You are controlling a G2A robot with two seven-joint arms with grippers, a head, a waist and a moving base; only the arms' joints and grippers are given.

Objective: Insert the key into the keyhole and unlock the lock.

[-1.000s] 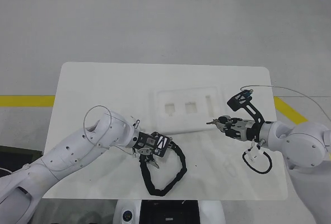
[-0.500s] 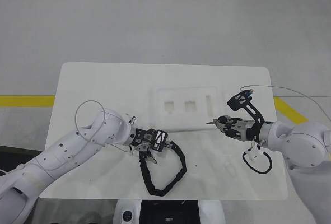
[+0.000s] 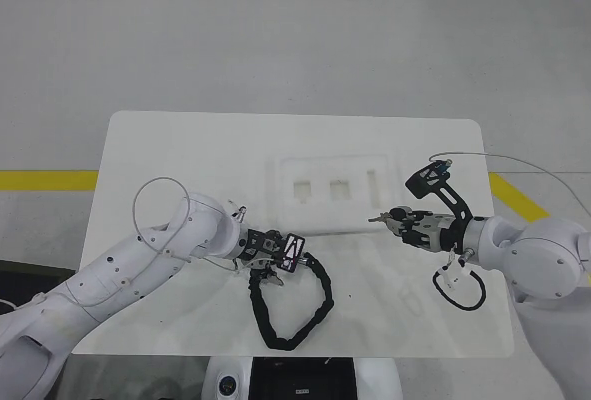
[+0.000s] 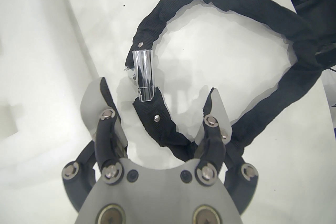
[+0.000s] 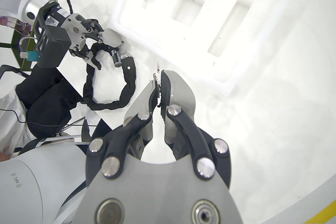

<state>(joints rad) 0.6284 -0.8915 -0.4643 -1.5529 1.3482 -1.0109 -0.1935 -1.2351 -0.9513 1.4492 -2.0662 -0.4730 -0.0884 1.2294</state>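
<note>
Lock cylinder (image 4: 143, 75) lies on the surface (image 3: 175, 150) between the tips of the wide-open, empty left pincer (image 4: 157, 88), with its long axis along the pincer's reach. Right pincer (image 5: 159, 78), clamped on the key (image 5: 158, 68), hangs well apart, the key tip pointing roughly towards the left arm's side.
</note>
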